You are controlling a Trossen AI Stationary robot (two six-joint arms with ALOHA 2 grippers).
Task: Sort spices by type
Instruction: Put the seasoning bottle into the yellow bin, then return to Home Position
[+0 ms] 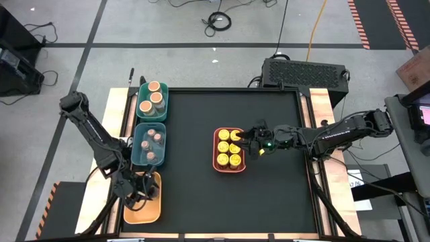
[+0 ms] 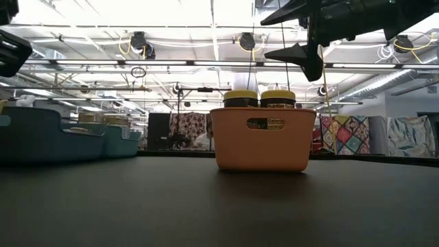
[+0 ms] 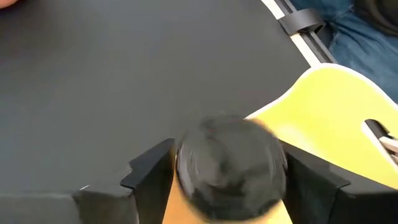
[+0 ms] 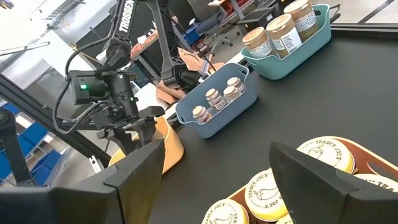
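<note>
On the table (image 1: 201,195), the left gripper (image 3: 227,186), at seven o'clock over the yellow tray (image 1: 142,208), has its fingers clamped on a dark-lidded jar (image 3: 229,167); released off-centre, it may tip. The right gripper (image 1: 247,142), fingers apart, hovers over the coral tray (image 1: 216,161) of yellow-lidded jars (image 1: 229,148) at centre and could knock them.

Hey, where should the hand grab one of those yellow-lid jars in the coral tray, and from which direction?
Grip a yellow-lid jar by its lid, coming straight down from above. The jars stand upright and packed in the coral tray, whose walls hide the bodies; only the lids and jar tops clear the rim. The right hand, open, hovers above the tray's edge. An outer jar probably leaves more finger room.
</note>
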